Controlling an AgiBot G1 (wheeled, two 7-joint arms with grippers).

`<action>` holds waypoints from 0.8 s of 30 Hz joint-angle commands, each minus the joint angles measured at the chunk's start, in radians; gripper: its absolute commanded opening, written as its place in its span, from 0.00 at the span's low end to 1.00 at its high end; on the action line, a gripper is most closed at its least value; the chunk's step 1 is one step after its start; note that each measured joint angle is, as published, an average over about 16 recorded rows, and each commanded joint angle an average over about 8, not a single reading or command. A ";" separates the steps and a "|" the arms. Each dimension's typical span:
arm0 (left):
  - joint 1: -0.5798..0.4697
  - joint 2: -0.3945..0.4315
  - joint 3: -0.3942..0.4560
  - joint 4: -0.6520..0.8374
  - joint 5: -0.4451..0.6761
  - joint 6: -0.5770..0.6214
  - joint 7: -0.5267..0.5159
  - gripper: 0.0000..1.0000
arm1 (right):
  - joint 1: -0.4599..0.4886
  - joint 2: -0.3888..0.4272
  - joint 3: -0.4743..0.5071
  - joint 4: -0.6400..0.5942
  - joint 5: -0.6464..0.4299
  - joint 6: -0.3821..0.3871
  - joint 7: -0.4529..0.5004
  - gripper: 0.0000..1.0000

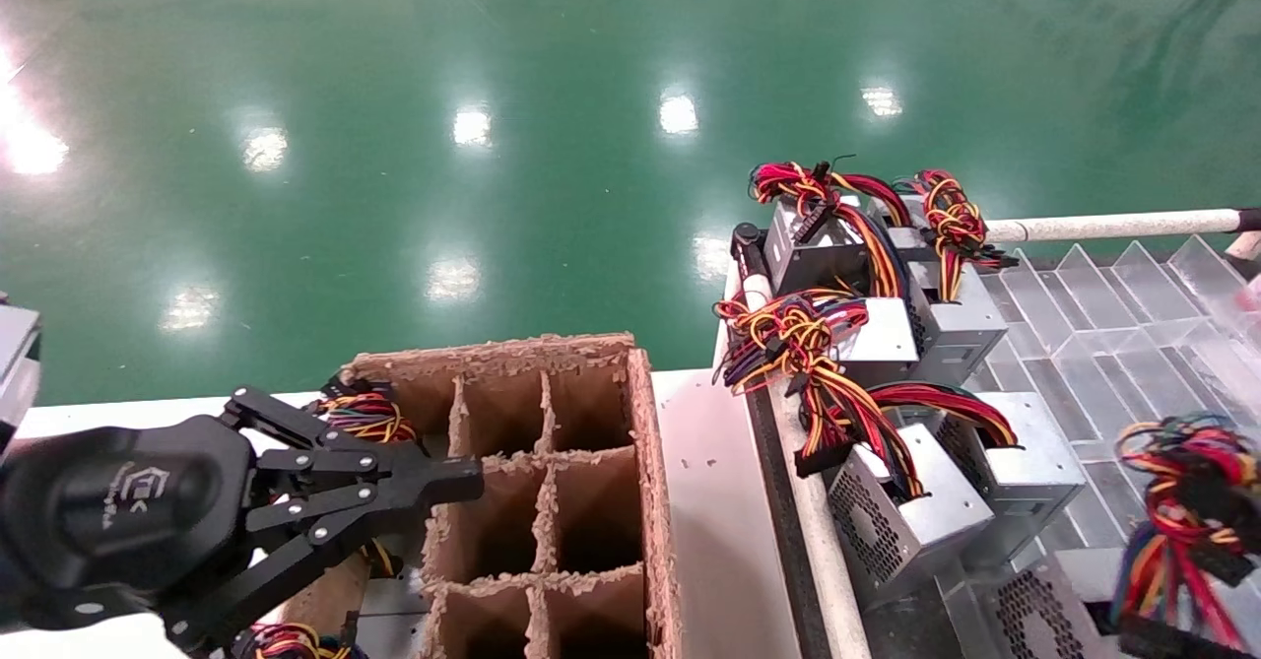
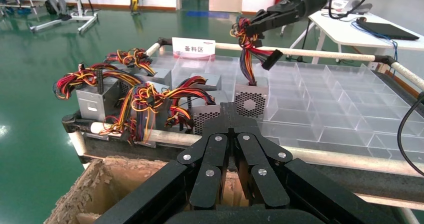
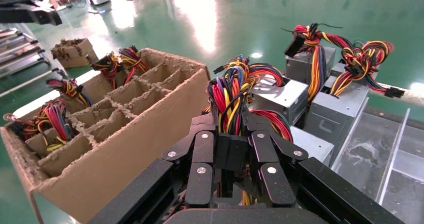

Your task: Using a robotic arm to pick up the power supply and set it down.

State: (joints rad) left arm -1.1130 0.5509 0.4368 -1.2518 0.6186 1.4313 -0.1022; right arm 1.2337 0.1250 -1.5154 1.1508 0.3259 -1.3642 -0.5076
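My right gripper (image 3: 227,118) is shut on the red, yellow and black wire bundle (image 3: 231,87) of a power supply. From the left wrist view, that gripper (image 2: 248,27) is raised over the tray, with the grey perforated box (image 2: 251,102) below on its taut wires. I cannot tell whether the box is off the tray. In the head view the held wires (image 1: 1182,487) are at the far right, with a vent grille (image 1: 1029,612) beneath. My left gripper (image 1: 465,487) is shut on nothing and hovers over the cardboard divider box (image 1: 552,501).
Several more power supplies (image 1: 911,521) with tangled wires crowd the left end of the clear compartment tray (image 1: 1103,324). A white padded rail (image 1: 1113,226) runs along its far side. Wire bundles (image 1: 366,415) stick up from the divider box's left cells. Green floor lies beyond.
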 commanded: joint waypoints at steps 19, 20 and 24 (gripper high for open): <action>0.000 0.000 0.000 0.000 0.000 0.000 0.000 0.00 | 0.032 -0.040 0.081 0.073 -0.112 0.102 0.105 1.00; 0.000 0.000 0.000 0.000 0.000 0.000 0.000 0.00 | 0.034 -0.040 0.084 0.076 -0.117 0.108 0.109 1.00; 0.000 0.000 0.000 0.000 0.000 0.000 0.000 0.00 | 0.040 -0.045 0.096 0.088 -0.130 0.131 0.122 1.00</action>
State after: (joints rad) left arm -1.1130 0.5509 0.4369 -1.2518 0.6185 1.4313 -0.1022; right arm 1.2746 0.0797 -1.4199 1.2403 0.2023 -1.2347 -0.3901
